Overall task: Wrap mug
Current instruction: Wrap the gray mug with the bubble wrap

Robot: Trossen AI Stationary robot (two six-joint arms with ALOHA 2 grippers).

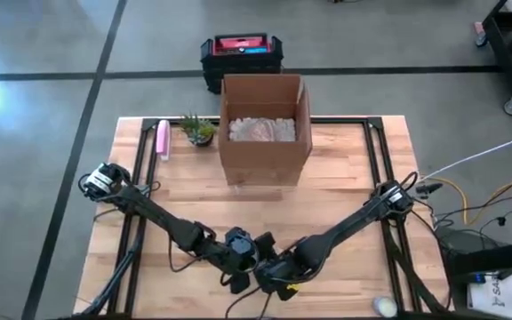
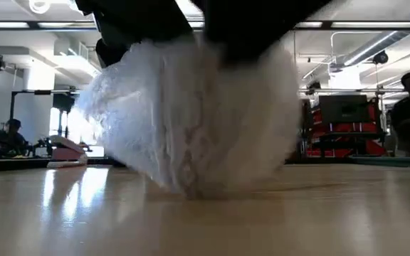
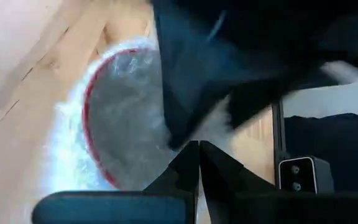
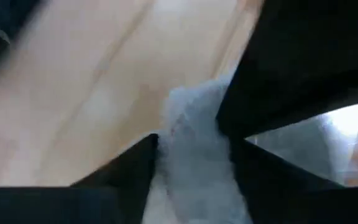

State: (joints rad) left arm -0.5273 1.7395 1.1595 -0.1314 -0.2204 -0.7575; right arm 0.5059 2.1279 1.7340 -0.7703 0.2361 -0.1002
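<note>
The mug (image 3: pixel 126 118), grey inside with a red rim, lies in white bubble wrap (image 2: pixel 191 121). The bundle rests on the table near the front edge. In the high view both arms cover it. My left gripper (image 3: pixel 199 148) is shut just beside the mug's mouth, over the wrap. My right gripper (image 4: pixel 194 158) has a band of the wrap between its fingers. In the high view the two grippers meet at the near middle, the left gripper (image 1: pixel 238 253) beside the right gripper (image 1: pixel 274 267). My left gripper's shut fingertips (image 3: pixel 191 155) stand over the wrap by the mug's rim; whether they pinch a layer of it or only touch it, I cannot tell. My right gripper pinches a bunched band of bubble wrap (image 4: pixel 194 134) between its two fingers, coming from above. The bundle's underside (image 2: pixel 191 186) rests on the table.
An open cardboard box (image 1: pixel 265 124) with pale filler stands at the far middle of the table. A small plant (image 1: pixel 198 130) and a pink object (image 1: pixel 162 140) lie to its left. A black and red case (image 1: pixel 241 55) sits on the floor beyond. People show in the room behind.
</note>
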